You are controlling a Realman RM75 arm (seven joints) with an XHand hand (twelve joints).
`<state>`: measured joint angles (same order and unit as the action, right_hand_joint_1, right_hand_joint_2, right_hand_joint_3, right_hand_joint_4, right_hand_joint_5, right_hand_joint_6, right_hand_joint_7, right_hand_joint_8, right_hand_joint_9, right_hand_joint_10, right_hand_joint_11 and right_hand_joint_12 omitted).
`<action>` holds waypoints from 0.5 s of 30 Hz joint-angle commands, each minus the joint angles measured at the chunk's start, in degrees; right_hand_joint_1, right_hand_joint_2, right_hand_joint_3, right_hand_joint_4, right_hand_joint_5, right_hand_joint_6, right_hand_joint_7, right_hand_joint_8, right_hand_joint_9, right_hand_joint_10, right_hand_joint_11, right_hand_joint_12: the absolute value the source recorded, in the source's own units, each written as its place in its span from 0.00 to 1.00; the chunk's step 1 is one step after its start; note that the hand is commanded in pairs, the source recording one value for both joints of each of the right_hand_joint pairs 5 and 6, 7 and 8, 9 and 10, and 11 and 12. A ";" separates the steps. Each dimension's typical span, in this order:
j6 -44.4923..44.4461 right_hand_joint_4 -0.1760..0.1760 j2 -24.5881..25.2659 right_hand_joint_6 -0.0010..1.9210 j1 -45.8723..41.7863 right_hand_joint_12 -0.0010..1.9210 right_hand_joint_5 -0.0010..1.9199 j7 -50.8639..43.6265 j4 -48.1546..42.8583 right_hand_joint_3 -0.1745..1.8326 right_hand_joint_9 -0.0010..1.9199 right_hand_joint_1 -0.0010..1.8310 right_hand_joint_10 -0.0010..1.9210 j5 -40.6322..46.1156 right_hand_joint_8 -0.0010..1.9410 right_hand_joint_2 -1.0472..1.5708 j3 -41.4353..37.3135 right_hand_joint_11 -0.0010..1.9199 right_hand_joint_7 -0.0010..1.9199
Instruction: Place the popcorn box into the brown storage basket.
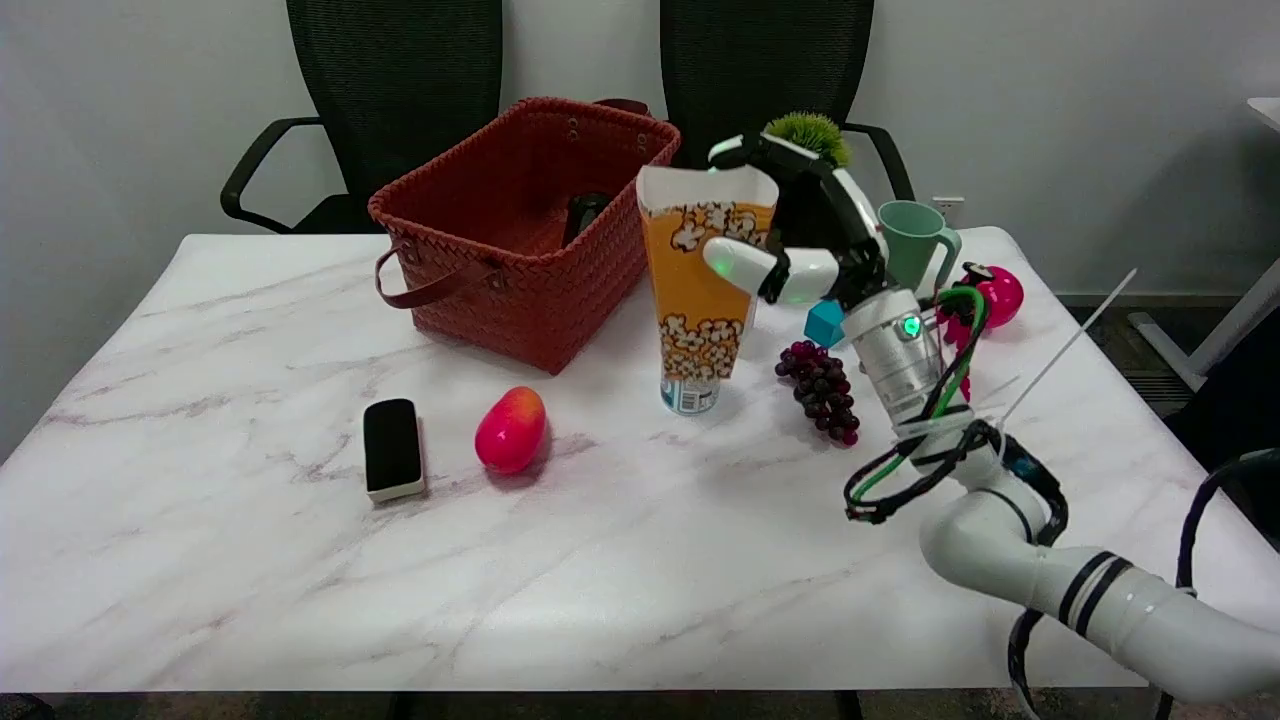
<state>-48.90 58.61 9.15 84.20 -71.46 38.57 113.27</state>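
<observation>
Nearest me lie a black eraser [392, 448] and a red mango [511, 429] on the marble table [200, 560]. Beyond them the popcorn box [703, 300] stands upright, long axis vertical, its base seemingly on a cup. The right hand [790, 240] comes at it from the box's right, a thumb pressing its front and other fingers behind the rim, so it looks gripped. Farther back and to the left sits the brown storage basket [520, 235], open-topped, close by.

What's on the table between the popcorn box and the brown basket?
Nothing: in the head view, only bare marble table separates the popcorn box from the brown storage basket.
</observation>
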 commanded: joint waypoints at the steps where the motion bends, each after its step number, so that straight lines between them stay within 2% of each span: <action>1: 18.03 0.50 -0.56 0.41 11.48 0.48 0.41 0.01 -6.48 0.45 0.54 0.72 0.54 -4.46 0.53 0.57 -9.31 0.48 0.53; 8: 29.26 0.50 -0.08 0.36 24.53 0.44 0.36 -0.38 -1.80 0.47 0.52 0.73 0.52 -4.54 0.51 0.53 -7.62 0.44 0.51; 15: 34.59 0.50 1.59 0.35 38.48 0.44 0.35 0.06 6.72 0.48 0.51 0.73 0.51 -4.46 0.50 0.51 -0.37 0.44 0.50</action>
<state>-31.94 58.34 22.64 84.11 -74.31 35.33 107.43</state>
